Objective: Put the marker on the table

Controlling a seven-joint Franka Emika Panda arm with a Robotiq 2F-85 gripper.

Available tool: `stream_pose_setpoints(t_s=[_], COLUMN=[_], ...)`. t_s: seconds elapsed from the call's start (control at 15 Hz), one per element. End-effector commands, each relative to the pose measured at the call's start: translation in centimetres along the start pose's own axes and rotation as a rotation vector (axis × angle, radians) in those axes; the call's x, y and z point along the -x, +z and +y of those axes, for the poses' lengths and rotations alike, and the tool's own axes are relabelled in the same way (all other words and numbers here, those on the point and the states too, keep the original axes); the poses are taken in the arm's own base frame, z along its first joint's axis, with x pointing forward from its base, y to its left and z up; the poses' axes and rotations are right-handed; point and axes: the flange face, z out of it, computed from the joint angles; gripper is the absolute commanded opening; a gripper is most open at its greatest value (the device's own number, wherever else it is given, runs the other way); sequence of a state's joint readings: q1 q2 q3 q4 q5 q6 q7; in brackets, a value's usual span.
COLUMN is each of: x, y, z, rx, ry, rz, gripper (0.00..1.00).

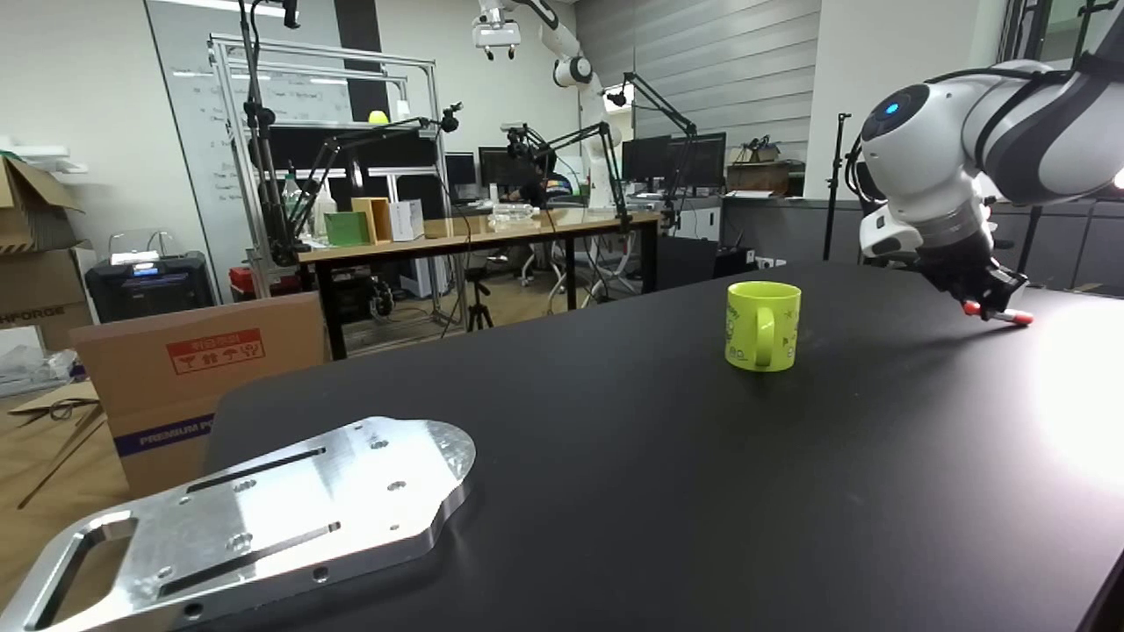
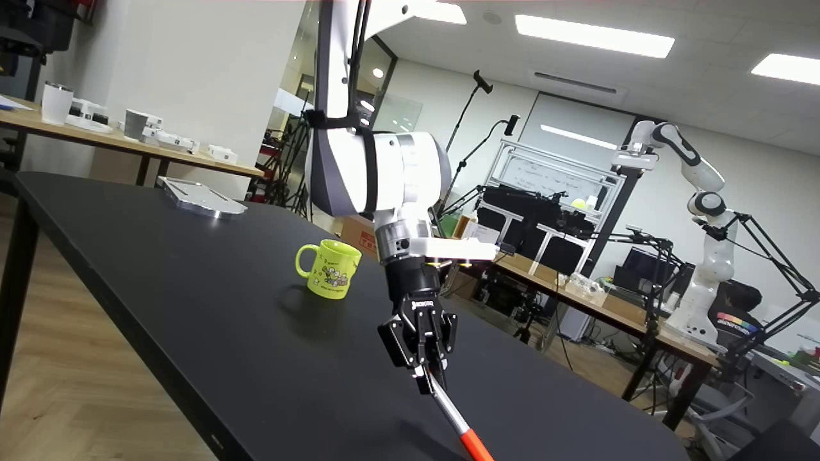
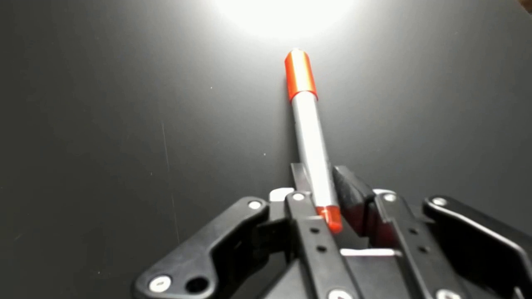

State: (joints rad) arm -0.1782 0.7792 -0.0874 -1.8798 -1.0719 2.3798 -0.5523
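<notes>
Wrist view: marker [image 3: 309, 128] clasped by gripper [image 3: 319, 172], just right of centre (contact with black table [image 3: 95, 124] cannot be told); in an exterior view, yellow-green mug [image 1: 745, 329] noted right of centre

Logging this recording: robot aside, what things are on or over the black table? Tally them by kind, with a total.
Marker: 1
Yellow-green mug: 1
Silver metal plate: 1
Total: 3

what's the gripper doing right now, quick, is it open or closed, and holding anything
Gripper: closed, holding the marker.
</notes>
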Motion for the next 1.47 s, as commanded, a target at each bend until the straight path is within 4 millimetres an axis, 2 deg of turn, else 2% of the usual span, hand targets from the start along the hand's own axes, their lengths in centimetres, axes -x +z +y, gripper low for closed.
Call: stream_pose_setpoints(t_s=[0.0,0.2,0.27,0.33,0.6,0.8,0.93,1.2,1.27,1.4], x=[-0.3,-0.4,-0.3,-0.1,0.9,2.1,2.9,3.0,2.6,2.5], y=[0.4,0.3,0.2,-0.2,-1.8,-4.0,-5.7,-8.4,-7.0,-7.8], z=[1.0,1.1,1.1,1.2,1.7,1.6,1.5,1.0,2.1,1.6], rx=[0.000,-0.007,-0.012,-0.011,-0.022,-0.040,-0.039,-0.042,-0.023,-0.030], ry=[0.035,0.044,0.041,0.046,0.067,0.084,0.083,0.061,0.075,0.065], rz=[0.022,0.022,0.024,0.029,-0.013,-0.031,-0.025,-0.024,-0.027,-0.024], gripper=[0.06,0.06,0.48,0.49,0.75,0.95,1.00,1.00,1.00,1.00])
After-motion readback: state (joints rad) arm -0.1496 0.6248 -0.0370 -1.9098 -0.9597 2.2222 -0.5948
